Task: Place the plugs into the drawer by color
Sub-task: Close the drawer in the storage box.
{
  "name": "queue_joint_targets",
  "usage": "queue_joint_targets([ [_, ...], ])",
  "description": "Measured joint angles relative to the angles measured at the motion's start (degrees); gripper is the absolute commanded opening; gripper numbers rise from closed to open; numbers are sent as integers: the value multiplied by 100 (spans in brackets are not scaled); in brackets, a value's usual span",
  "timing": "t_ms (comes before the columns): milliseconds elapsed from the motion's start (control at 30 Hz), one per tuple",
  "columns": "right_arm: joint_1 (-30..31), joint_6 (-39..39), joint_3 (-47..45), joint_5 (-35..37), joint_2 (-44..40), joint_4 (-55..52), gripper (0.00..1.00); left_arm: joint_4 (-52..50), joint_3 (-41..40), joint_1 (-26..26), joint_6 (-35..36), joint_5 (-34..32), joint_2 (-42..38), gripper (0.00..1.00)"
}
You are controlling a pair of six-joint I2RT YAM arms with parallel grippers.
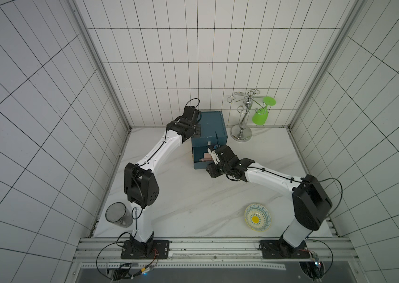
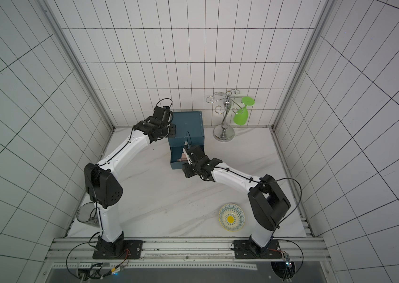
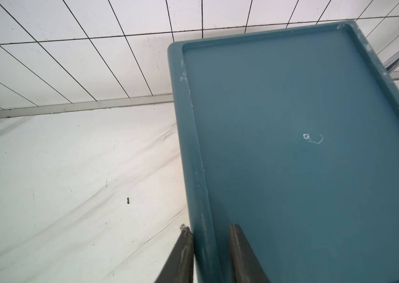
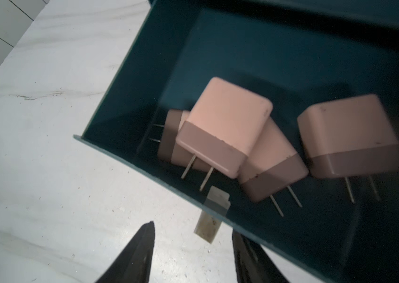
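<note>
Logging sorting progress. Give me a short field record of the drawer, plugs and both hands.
drawer: open, pulled out of blue cabinet
contents: four pink plugs, one lying atop others
teal plugs: none in view
left hand: fingers straddle cabinet's top rim; grip unclear
right hand: open, at drawer's white pull tab, not touching

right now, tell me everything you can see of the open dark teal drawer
The dark teal drawer is pulled out from the front of its matching box. Matte walls, plastic by the look. Four pinkish-beige cube plugs lie jumbled inside, prongs mostly toward its front, which carries a small pale tab. The right gripper hangs at that tab, jaws apart.
</note>
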Motion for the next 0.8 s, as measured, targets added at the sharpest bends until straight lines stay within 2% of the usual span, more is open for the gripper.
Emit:
queue_joint_targets([
  [300, -20, -267, 680, 332, 470, 219, 55, -2, 76, 142, 15, 389, 57, 27],
  [667, 70, -907, 688, 1318, 654, 1276, 59, 17, 61, 219, 20, 695, 46, 28],
  [800, 177, -1145, 365, 1622, 662, 1923, 58, 31, 35, 225, 20, 737, 31, 28],
])
